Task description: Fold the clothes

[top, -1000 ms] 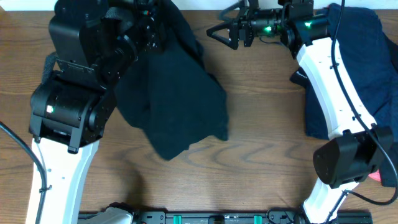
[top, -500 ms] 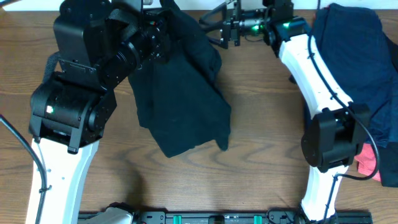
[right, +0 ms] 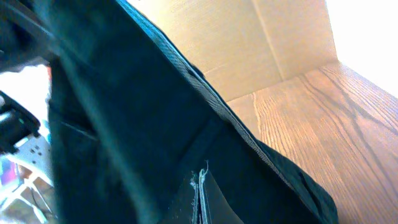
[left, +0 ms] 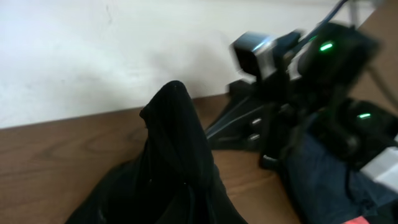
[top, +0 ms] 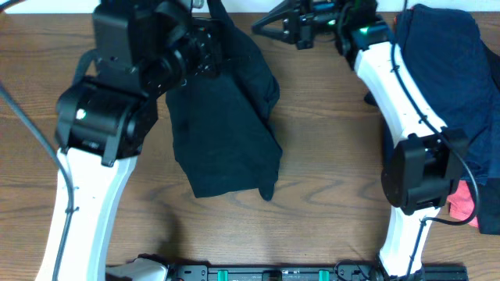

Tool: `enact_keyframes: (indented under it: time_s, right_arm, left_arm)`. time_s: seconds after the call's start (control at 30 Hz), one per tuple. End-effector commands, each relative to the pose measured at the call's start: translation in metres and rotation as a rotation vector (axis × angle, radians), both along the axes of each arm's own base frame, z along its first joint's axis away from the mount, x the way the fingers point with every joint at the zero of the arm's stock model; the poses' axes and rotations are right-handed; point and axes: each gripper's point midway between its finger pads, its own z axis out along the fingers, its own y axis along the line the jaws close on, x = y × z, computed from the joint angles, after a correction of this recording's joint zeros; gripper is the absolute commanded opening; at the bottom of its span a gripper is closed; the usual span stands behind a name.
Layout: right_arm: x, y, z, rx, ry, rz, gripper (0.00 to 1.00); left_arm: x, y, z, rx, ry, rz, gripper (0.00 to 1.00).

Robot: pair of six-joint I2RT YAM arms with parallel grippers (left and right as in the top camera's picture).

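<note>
At the far side of the desk (top: 328,156), left of centre, the black shorts (top: 223,133) are gathered up at the left end effector (top: 209,43), which is clenched on their far edge; its fingers are covered by the fabric. From that grasp the shorts are draped toward the near side, with the lower part hanging above the wood and a wrinkled fold along the right edge. In the left wrist view the fabric is raised into a narrow peak in front of a white wall (left: 93,50).

The right end effector (top: 269,25) is held at the far edge of the desk, just right of the lifted fabric and pointed left toward it. It is clenched; overhead only a dark wedge is shown, and the right wrist view is filled by black fabric close to the lens, with a strip of desk at the right. Contact with the shorts cannot be confirmed.

At the right of the desk a pile of navy garments (top: 445,70) is laid, partly hidden by the right arm, and a pink garment (top: 466,199) is seen at the near right edge.
</note>
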Motion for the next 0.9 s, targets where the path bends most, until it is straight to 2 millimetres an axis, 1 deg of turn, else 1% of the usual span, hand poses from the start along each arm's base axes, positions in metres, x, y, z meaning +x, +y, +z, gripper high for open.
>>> enact_keyframes:
  time_s: [0.0,0.03,0.1,0.13,0.23,0.33,0.4,0.43,0.63,0.73,0.87]
  right_arm:
    - [0.01,-0.031,0.003,-0.002,0.066,-0.022,0.01]
    - [0.01,-0.038,0.003,0.001,0.061,-0.019,0.12]
    - [0.014,-0.047,0.002,0.001,0.066,-0.032,0.53]
    - [0.016,-0.05,0.001,0.002,0.067,-0.039,0.66]
    - [0.017,-0.052,-0.007,0.0,0.075,-0.044,0.89]
    - [0.015,-0.048,-0.018,-0.003,0.093,-0.036,0.96]
    - [0.012,-0.042,-0.029,-0.007,0.113,-0.026,0.98]
    - [0.012,-0.039,-0.034,-0.012,0.128,-0.029,0.98]
    - [0.016,-0.011,-0.082,-0.077,0.24,-0.118,0.95]
    - [0.006,0.004,-0.089,-0.087,0.252,-0.09,0.95]
    - [-0.017,0.031,-0.087,-0.085,0.231,-0.001,0.96]
  left_arm:
    - [0.006,0.002,0.001,0.01,-0.009,0.014,0.07]
    - [0.007,0.002,0.001,0.011,-0.01,0.015,0.06]
    - [0.007,0.002,0.003,0.011,-0.02,0.016,0.06]
    - [0.007,0.002,0.005,0.008,-0.028,0.016,0.06]
    - [0.004,0.003,0.016,-0.004,-0.063,0.016,0.06]
    - [0.0,0.004,0.029,-0.019,-0.106,0.016,0.06]
    - [-0.001,0.004,0.036,-0.027,-0.127,0.017,0.06]
    - [-0.001,0.005,0.037,-0.029,-0.133,0.017,0.06]
    - [-0.001,0.004,0.039,-0.035,-0.138,0.018,0.06]
    - [-0.001,0.005,0.039,-0.034,-0.137,0.019,0.06]
    - [0.001,0.007,0.038,-0.027,-0.136,0.036,0.06]
